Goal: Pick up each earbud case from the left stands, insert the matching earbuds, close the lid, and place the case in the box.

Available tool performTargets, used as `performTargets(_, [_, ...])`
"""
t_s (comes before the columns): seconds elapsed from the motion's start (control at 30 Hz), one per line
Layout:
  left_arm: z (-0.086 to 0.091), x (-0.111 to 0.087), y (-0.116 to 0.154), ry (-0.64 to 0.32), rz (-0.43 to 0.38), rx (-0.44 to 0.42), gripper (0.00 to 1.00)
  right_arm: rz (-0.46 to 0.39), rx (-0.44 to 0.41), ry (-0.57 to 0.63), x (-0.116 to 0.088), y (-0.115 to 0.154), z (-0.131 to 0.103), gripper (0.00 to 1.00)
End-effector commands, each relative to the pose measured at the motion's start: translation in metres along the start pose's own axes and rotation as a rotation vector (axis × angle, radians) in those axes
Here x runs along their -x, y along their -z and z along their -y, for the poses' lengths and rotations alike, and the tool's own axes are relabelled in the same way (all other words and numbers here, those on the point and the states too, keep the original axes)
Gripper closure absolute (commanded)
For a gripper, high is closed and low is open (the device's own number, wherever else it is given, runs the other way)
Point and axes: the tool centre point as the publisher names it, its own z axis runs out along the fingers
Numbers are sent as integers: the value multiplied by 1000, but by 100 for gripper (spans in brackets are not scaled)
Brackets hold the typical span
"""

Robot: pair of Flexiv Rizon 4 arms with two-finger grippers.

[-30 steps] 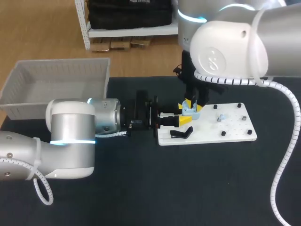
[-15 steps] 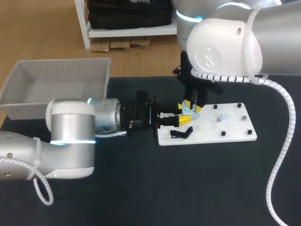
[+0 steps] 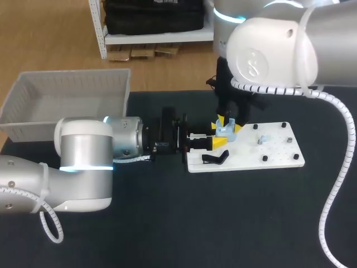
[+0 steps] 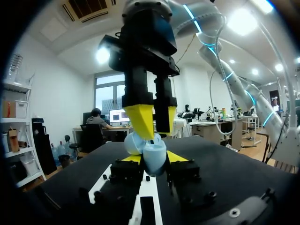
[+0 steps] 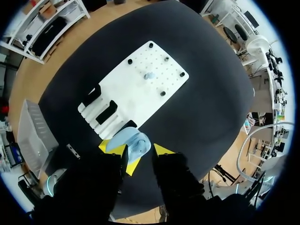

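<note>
The black counter fills the head view. My right arm comes down from about one o'clock, and my left arm lies flat, coming in from nine o'clock. A white bin sits at ten o'clock. A white board with stands and pegs sits toward three o'clock.

The right pincer is over the board's eleven o'clock part. It is letting go of the light blue earbud case, with a yellow tip on each side. The left pincer is just beside the case, at its eight o'clock. It is gripping the case.

A black thing, maybe another case, lies at the board's eight o'clock. A tiny blue earbud rests on the board, at three o'clock from the blue case.

The two pincers are very close. If both pull at once, I think the smooth, round case could twist or pop out. A bump could also knock the tiny earbud off its spot.
</note>
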Motion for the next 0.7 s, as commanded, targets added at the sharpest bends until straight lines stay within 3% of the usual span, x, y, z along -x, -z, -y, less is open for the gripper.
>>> performTargets(0.03, [1,-1,0,-3,4,1,100,-14,56,14,1,13,15,76])
performTargets(0.13, [1,-1,0,-3,4,1,100,-24,101,58,6,22,25,77])
performTargets(0.23, [1,-1,0,-3,4,1,100,20,137,139,15,26,36,74])
performTargets(0.3, [1,-1,0,-3,4,1,100,66,149,206,21,25,44,60])
performTargets(0.33, [1,-1,0,-3,4,1,100,76,154,229,24,25,48,58])
performTargets(0.53, [1,-1,0,-3,4,1,100,154,173,250,48,18,59,73])
performTargets(0.7, [1,-1,0,-3,4,1,100,148,193,274,63,5,60,63])
